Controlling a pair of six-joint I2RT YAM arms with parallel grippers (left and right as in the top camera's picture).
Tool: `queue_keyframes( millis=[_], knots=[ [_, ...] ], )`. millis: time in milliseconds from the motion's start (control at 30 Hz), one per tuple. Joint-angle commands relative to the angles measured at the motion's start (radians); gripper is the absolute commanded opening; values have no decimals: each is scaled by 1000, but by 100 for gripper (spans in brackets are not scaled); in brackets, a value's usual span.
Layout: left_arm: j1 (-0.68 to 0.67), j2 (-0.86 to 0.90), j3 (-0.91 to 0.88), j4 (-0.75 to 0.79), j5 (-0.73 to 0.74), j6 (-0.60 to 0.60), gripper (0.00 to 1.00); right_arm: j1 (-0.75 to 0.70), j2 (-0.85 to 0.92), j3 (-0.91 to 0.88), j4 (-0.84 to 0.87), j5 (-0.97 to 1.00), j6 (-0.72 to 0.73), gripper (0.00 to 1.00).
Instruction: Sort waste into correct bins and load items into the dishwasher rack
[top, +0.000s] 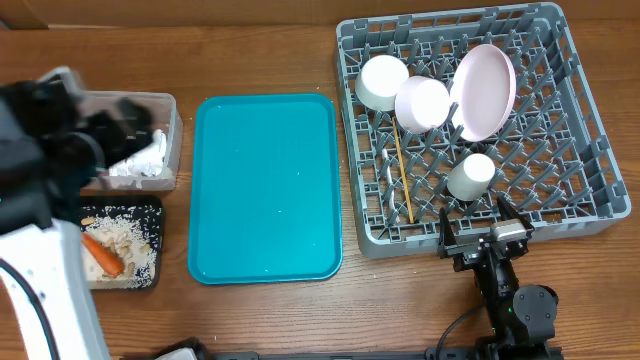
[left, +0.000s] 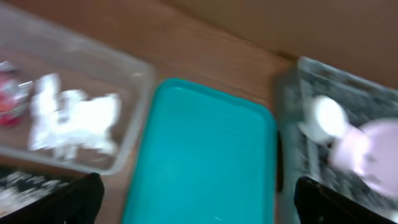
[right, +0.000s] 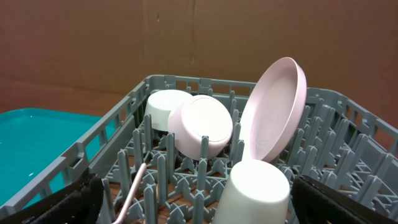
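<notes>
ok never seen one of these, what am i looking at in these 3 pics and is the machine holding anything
This is a robot with two arms at a wooden table. One picture is taken from above; the other two come from small cameras on each wrist, so the dark shapes at their bottom corners are the arm's own fingers.

From above: the left gripper sits over the clear tub, which holds a crumpled tissue and a red wrapper. Below it, the black tray holds a carrot and rice. The teal tray lies in the middle.

The grey dishwasher rack holds two bowls, a plate, a cup and chopsticks. The right gripper waits at its near edge.

Both sets of fingers are open and hold nothing.
</notes>
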Motion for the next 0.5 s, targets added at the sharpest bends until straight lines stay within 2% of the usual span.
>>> queue_keyframes(
  millis=[0, 200, 467],
  knots=[
    [-151, -107, 21, 0, -1, -5, 100, -3, -12, -11, 3, -6, -6, 100],
    [-299, -257, 21, -1, -1, -6, 100, -3, -12, -11, 3, -6, -6, 100],
    [-309, -407, 19, -1, -1, -5, 100, -3, -12, -11, 3, -6, -6, 100]
  ],
)
